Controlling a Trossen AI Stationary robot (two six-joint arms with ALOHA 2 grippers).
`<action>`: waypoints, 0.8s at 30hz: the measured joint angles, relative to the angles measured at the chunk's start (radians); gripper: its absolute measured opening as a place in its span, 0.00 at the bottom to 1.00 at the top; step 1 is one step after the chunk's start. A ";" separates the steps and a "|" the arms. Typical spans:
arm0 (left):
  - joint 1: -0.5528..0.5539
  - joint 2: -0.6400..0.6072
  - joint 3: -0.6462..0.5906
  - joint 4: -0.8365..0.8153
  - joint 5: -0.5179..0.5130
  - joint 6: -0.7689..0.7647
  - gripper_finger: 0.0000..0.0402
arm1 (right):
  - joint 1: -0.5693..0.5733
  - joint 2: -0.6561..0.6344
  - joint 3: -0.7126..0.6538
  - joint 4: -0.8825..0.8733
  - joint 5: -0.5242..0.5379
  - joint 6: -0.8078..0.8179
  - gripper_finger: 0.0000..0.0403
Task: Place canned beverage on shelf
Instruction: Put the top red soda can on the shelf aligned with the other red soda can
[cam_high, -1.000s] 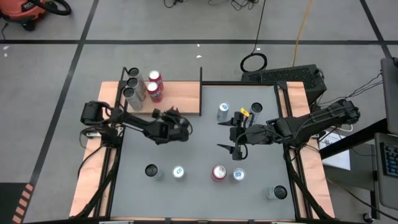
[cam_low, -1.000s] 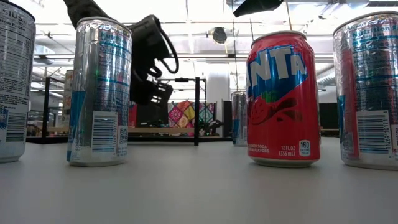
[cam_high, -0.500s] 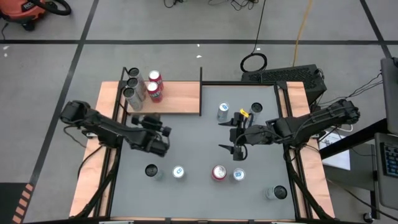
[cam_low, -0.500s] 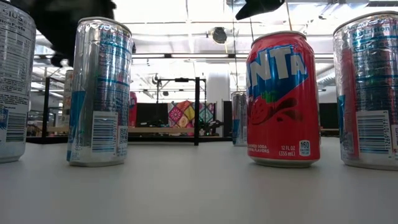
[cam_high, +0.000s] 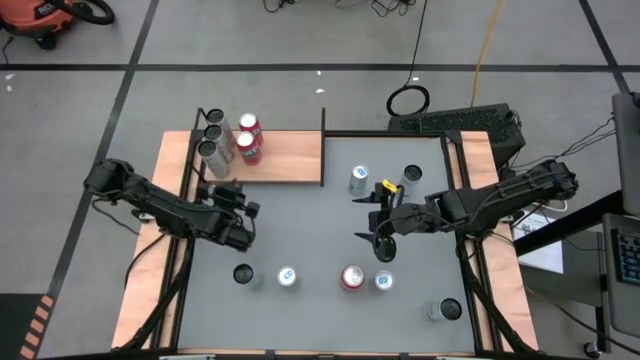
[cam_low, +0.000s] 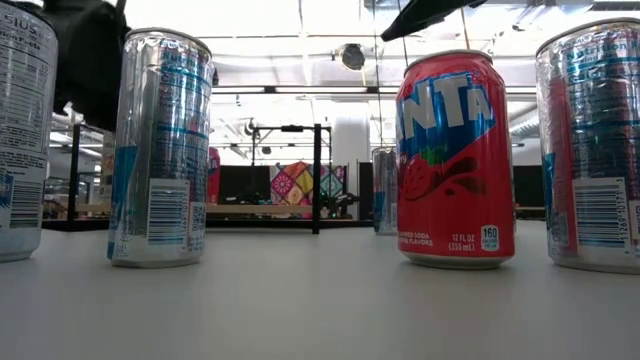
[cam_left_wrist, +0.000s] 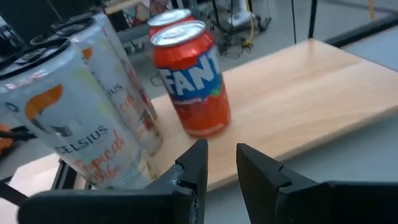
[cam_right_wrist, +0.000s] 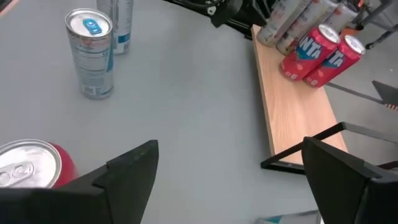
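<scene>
The shelf (cam_high: 285, 158) is a light wood board at the table's far left. On it stand three tall silver cans (cam_high: 211, 135) and two red cans (cam_high: 248, 132), on their bases. My left gripper (cam_high: 235, 195) hovers just near of the shelf's left part and points at those cans (cam_left_wrist: 189, 78). Its fingers (cam_left_wrist: 221, 155) stand a narrow gap apart with nothing between them. My right gripper (cam_high: 362, 216) hangs wide open over the table's middle right, above and far of a red can (cam_high: 352, 277). It holds nothing (cam_right_wrist: 230, 149).
Loose cans stand along the table's near part (cam_high: 243, 274), (cam_high: 288, 277), (cam_high: 384, 281), (cam_high: 445, 310), and two more toward the far right (cam_high: 358, 180), (cam_high: 412, 177). The shelf's right half (cam_left_wrist: 311, 93) is bare wood. Black posts stand at the shelf's corners (cam_high: 323, 120).
My left gripper has drawn back from the shelf's near edge toward the table's left and near side and has turned at the wrist, with its finger gap unchanged. My right gripper has rolled a little in place. No can has moved.
</scene>
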 joint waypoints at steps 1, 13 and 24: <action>0.005 -0.001 -0.016 0.019 -0.018 0.001 0.21 | 0.000 0.000 0.000 -0.003 0.000 -0.008 0.82; 0.097 0.001 -0.089 0.117 -0.173 0.038 0.21 | 0.000 0.000 0.000 -0.015 0.000 -0.019 0.82; 0.217 0.001 -0.088 0.472 -0.149 0.397 0.21 | 0.000 0.000 0.000 -0.043 0.001 -0.014 0.82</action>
